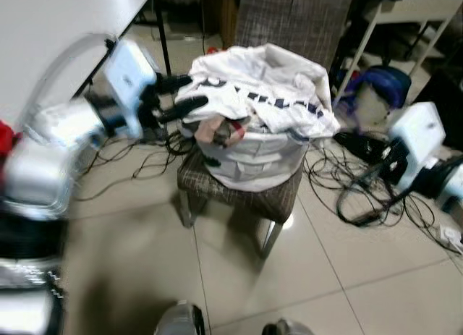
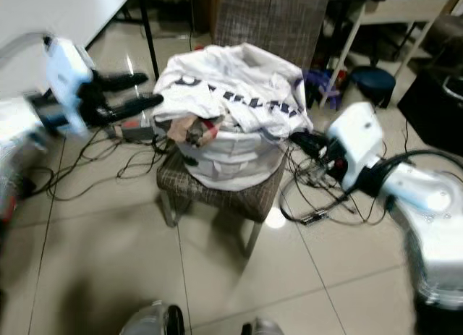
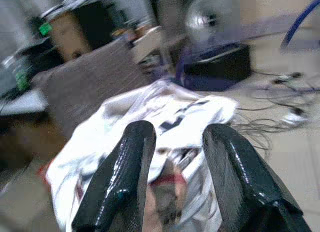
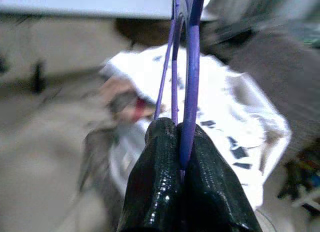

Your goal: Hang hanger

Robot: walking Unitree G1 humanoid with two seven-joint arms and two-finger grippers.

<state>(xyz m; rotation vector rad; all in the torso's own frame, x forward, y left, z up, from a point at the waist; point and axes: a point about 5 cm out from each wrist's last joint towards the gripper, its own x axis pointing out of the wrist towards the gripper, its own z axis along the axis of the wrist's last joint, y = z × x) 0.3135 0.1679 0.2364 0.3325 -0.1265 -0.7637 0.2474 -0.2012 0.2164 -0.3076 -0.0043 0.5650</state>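
Right gripper (image 4: 182, 142): glossy black fingers clamped on thin purple hanger (image 4: 191, 66), just beside chair's right edge. Left gripper (image 1: 181, 92): fingers apart, at left edge of crumpled white shirt (image 1: 268, 89) heaped on woven grey chair (image 1: 253, 197). Cables (image 1: 362, 197) on tiled floor (image 1: 362, 277).

white clothes (image 1: 260, 96) heaped on checked chair (image 1: 246, 194); cables (image 1: 369, 197) tangled on tiled floor (image 1: 362, 291)

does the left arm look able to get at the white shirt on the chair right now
Probably yes: the left gripper is open beside the white shirt heaped on the chair, with nothing between them.
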